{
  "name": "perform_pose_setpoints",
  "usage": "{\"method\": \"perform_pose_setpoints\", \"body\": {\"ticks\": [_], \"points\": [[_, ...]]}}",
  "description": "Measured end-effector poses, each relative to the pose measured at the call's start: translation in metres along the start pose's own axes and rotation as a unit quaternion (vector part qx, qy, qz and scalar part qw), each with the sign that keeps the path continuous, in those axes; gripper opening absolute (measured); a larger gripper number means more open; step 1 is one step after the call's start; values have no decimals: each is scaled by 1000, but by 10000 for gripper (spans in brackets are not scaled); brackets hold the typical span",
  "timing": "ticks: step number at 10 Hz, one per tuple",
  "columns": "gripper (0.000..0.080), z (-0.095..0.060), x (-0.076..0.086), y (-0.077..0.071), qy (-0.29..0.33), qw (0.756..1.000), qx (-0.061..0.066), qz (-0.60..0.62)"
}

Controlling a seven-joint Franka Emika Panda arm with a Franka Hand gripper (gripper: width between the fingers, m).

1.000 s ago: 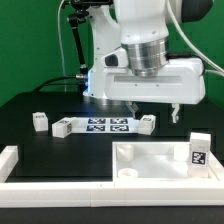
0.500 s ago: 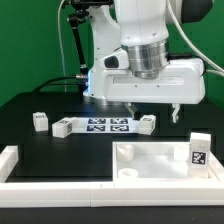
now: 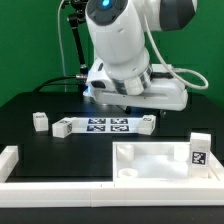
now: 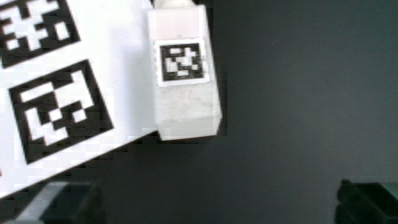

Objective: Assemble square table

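- Exterior view: the square table top (image 3: 150, 160) lies on the black surface (image 3: 60, 150) near the front. The arm (image 3: 125, 50) leans over a leg (image 3: 147, 123) at the end of the marker board (image 3: 103, 125).
- Wrist view: the gripper (image 4: 210, 205) stands wide and empty, and the leg (image 4: 187, 75) touches the board's edge. Leg pickup seems to be in hand; the next move calls for centring the jaws over the leg, then descending.

The glossy white plastic robot arm (image 3: 125, 45) has rounded, bulbous shells, a dark grey joint section (image 3: 178, 12) and a round blue light (image 3: 101, 8) near its top, black cables (image 3: 71, 45) running alongside, and a gripper (image 4: 205, 205) ending in blurred dark grey fingertips (image 4: 50, 203)
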State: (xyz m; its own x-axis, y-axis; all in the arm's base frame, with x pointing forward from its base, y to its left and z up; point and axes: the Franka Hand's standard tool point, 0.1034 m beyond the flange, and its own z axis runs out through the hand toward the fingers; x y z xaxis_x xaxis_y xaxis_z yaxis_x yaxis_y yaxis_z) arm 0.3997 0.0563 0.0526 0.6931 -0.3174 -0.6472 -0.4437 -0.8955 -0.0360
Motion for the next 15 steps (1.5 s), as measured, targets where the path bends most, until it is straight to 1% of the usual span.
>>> {"method": "perform_pose_setpoints", "body": {"ticks": [1, 2, 3, 4, 8, 9, 10, 11, 12, 13, 14, 15], "points": [[649, 2, -3, 3, -38, 999, -2, 4], [649, 6, 0, 2, -62, 998, -2, 12], [649, 17, 2, -5, -52, 999, -6, 9], [649, 29, -4, -11, -48, 999, -15, -3], [649, 29, -3, -9, -49, 999, -14, -1], [649, 31, -4, -8, -51, 999, -13, -2], [649, 47, -11, -2, -64, 998, -7, 0], [649, 64, -19, 4, -76, 997, -9, 8], [649, 73, -23, 4, -82, 996, -14, 7], [649, 79, -25, 8, -97, 995, -14, 10], [649, 81, -26, 13, -108, 994, -11, 16], [649, 80, -24, 13, -105, 994, -12, 17]]}}
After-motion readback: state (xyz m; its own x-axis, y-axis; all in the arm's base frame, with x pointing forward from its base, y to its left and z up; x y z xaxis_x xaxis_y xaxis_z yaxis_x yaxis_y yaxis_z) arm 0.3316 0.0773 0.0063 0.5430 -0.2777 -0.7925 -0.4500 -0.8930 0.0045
